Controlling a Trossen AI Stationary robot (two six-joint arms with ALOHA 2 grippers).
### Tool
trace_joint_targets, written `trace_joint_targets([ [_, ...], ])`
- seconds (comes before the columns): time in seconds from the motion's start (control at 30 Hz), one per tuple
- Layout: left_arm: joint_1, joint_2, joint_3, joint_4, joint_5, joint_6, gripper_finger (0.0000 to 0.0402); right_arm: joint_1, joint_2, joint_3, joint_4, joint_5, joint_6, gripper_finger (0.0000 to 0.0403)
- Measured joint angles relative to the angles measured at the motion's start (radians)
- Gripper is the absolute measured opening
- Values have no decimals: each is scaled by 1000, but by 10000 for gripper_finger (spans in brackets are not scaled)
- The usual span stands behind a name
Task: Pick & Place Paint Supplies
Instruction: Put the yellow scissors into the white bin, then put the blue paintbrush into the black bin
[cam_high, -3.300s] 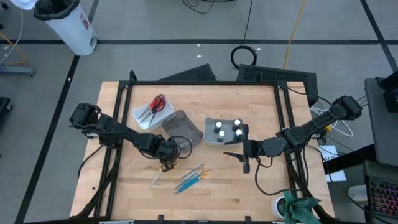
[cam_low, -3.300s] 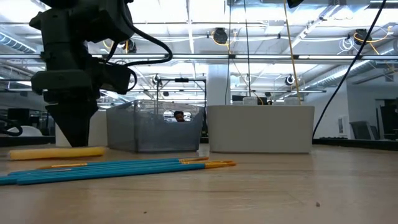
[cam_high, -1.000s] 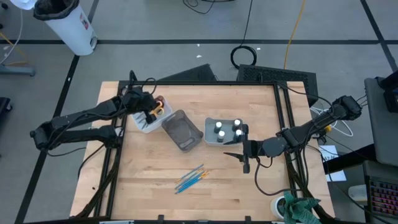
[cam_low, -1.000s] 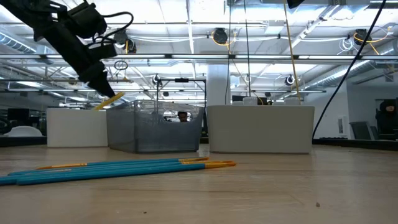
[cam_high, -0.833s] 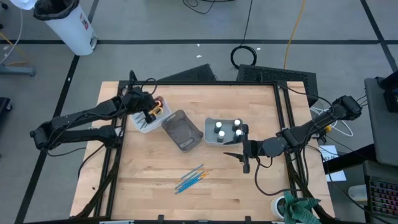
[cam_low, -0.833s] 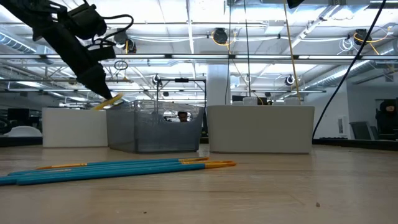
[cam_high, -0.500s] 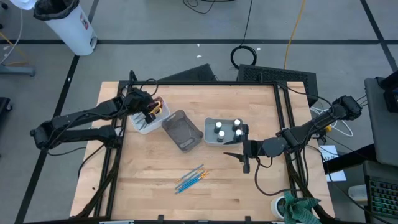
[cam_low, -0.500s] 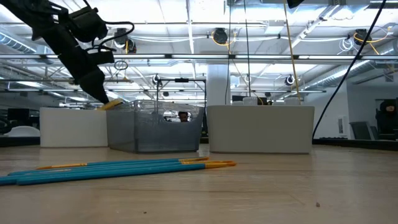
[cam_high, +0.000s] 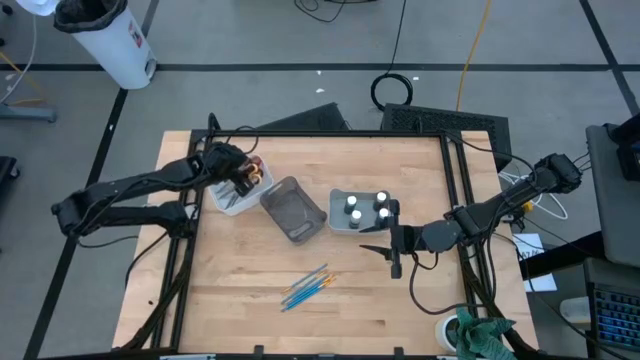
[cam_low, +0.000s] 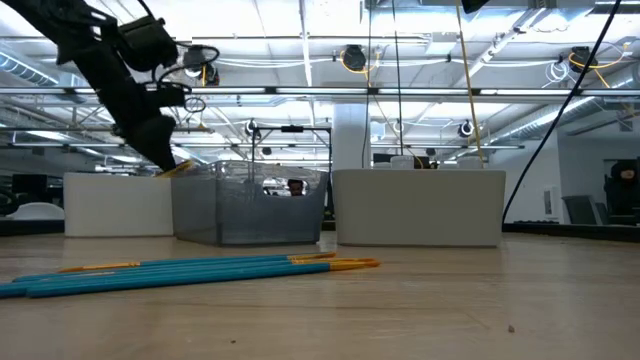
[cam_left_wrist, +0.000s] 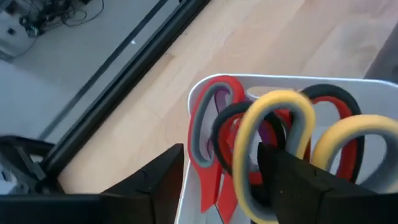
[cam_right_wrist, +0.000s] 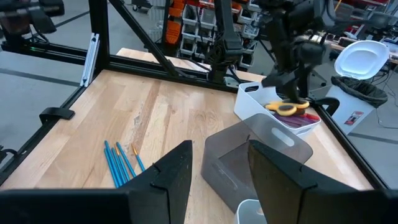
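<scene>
The left gripper (cam_high: 243, 182), fingers spread, hangs over the white bin (cam_left_wrist: 194, 186) at the table's far left, where the yellow scissors (cam_left_wrist: 273, 149) lie among red scissors (cam_left_wrist: 211, 134). The right gripper (cam_high: 392, 252) waits right of centre, fingers apart.

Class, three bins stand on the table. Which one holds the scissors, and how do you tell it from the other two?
The white bin under the left pincer holds the scissors. The translucent grey bin beside it looks empty, and the third bin holds white-capped bottles.

Site: my workplace, an industrial robotics lab. Evidence: grey concrete floor (cam_high: 250, 90), exposed ceiling trusses with strip lights (cam_low: 420, 40), parts shelving (cam_right_wrist: 193, 25), loose cables (cam_high: 392, 90).
</scene>
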Motion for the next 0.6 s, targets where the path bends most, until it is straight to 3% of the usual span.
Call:
trace_joint_targets([
  [0.33, 0, -140, 222, -279, 23, -75, 214, 0, 0, 0, 0, 0, 2, 146],
  [0.6, 0, -325, 290, -308, 26, -129, 214, 0, 0, 0, -1, -1, 19, 146],
])
